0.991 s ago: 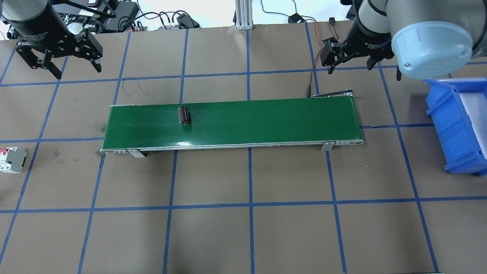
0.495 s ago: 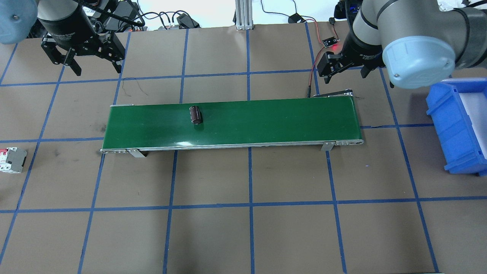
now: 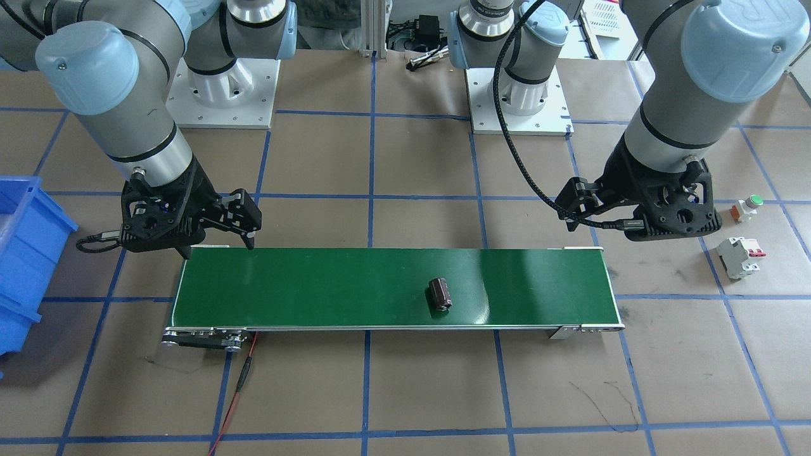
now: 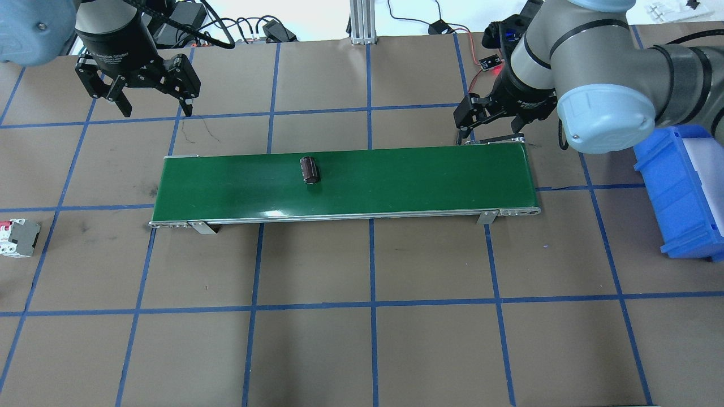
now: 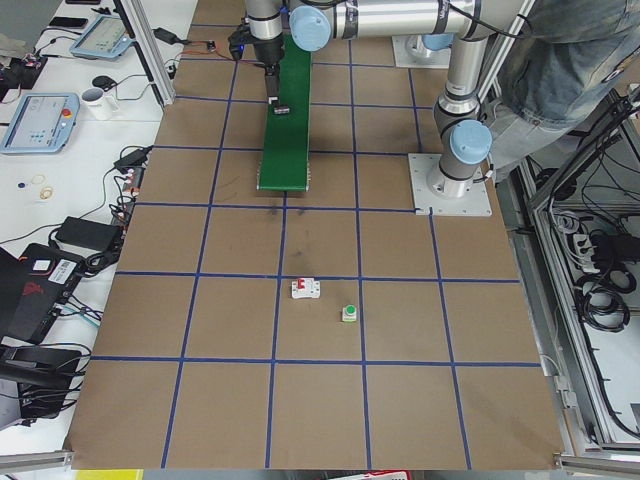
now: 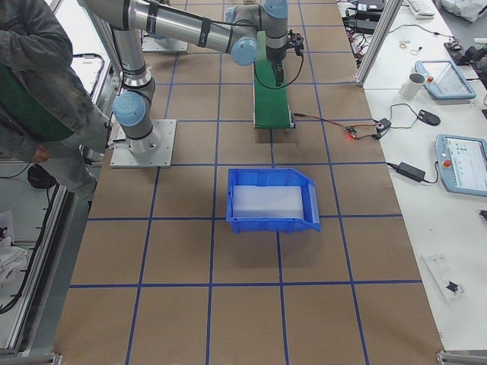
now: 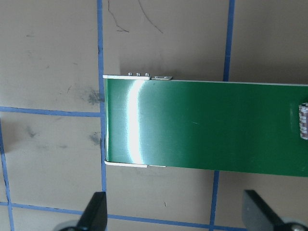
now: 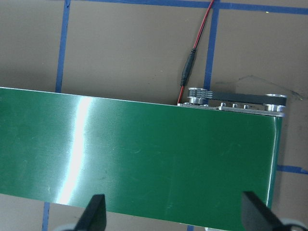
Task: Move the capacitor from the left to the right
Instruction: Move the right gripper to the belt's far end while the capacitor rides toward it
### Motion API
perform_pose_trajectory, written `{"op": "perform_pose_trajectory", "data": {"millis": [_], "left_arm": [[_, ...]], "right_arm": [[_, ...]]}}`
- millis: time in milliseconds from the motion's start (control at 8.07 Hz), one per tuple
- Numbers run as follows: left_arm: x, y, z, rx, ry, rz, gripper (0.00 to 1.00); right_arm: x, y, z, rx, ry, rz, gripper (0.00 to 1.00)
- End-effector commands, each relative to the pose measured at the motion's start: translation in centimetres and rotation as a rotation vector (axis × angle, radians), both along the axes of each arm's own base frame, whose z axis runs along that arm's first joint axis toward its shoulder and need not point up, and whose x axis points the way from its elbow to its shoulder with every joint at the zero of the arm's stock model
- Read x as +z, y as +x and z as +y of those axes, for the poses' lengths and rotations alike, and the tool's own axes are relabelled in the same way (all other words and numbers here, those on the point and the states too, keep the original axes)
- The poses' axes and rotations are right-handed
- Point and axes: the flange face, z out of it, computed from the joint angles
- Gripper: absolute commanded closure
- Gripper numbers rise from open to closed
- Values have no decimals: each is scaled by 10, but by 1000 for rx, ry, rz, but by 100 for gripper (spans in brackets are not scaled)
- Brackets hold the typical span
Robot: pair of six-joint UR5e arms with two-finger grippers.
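Observation:
The capacitor (image 4: 309,169), a stubby dark cylinder, lies on its side on the green conveyor belt (image 4: 407,181), left of the belt's middle. It also shows in the front view (image 3: 440,294) and at the right edge of the left wrist view (image 7: 303,120). My left gripper (image 4: 155,107) is open and empty, beyond the belt's left end. In its wrist view the fingertips (image 7: 96,214) frame that end. My right gripper (image 4: 512,135) is open and empty over the belt's right end, with the fingertips (image 8: 96,211) spread across the belt.
A blue bin (image 4: 679,186) stands at the table's right edge. A white breaker with red switches (image 4: 17,237) lies at the left edge, and a green-capped push button (image 3: 747,204) lies near it. A red-black cable (image 8: 190,72) runs to the belt's motor end.
The capacitor has travelled to the right along the belt. My left gripper has moved right, toward the belt's left end. My right gripper has moved left and nearer, over the belt's right end.

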Motion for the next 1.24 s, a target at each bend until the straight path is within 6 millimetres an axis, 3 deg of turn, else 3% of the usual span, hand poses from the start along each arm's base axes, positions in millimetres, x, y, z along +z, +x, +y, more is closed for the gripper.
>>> {"op": "perform_pose_trajectory", "data": {"millis": [0,495,867,1115], "left_arm": [[-4,-1,0,15,6,15,0],[0,-10,-19,174,-167,101,0],[-7,-15,-17,161,-158,142,0],[-10,-23,-5,143,-88,155,0]], "right_arm": [[-27,3,3,3,5,-43,1],[-58,-13,-1,-28,37,-47,1],[-67,-13,-4,-34,49,-48,2],[-75,-13,-7,-32,59,-47,4]]}}
